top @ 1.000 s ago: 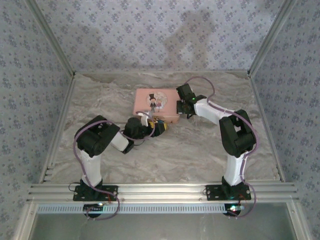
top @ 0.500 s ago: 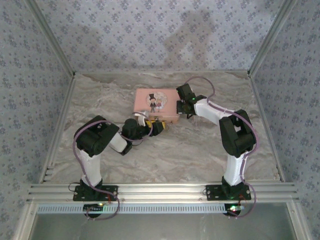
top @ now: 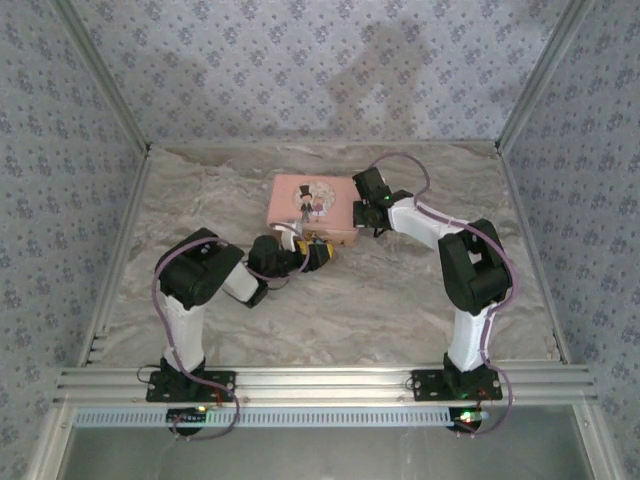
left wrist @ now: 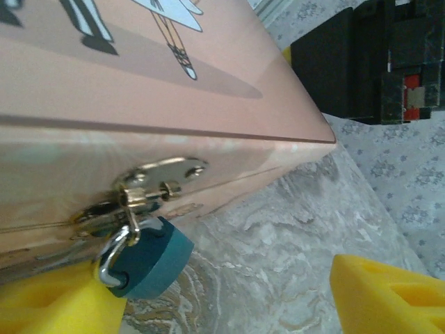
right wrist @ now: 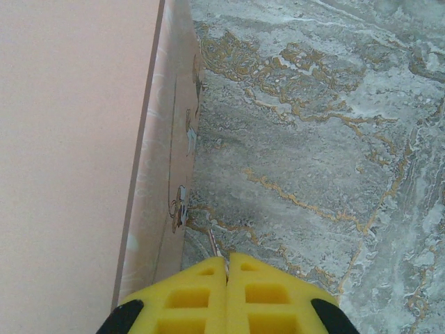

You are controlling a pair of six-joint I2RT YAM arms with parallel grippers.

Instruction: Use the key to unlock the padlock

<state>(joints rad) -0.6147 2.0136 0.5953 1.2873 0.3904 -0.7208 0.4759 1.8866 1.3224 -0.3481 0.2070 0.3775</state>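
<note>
Teal padlock [left wrist: 142, 257] hanging off the pink tin [left wrist: 139, 83], key [right wrist: 211, 242] waiting round the corner

We're seeing the lock dangling tilted from the front hasp [left wrist: 156, 177], just beside one finger [left wrist: 49, 306] of the wide-open, empty left pincer [left wrist: 215, 296]. The right pincer [right wrist: 226, 289] is squeezing shut on what's looking like the key by the tin's end wall, so the lock is lying to its left, nearer the left arm. The left wrist view is giving us the shackle [left wrist: 111, 250]; the right wrist view, the key sliver over the worktop [right wrist: 313, 139].

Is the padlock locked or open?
Shut, apparently: the padlock hangs by its shackle through the hasp of the pink tin, no free end showing.
</note>
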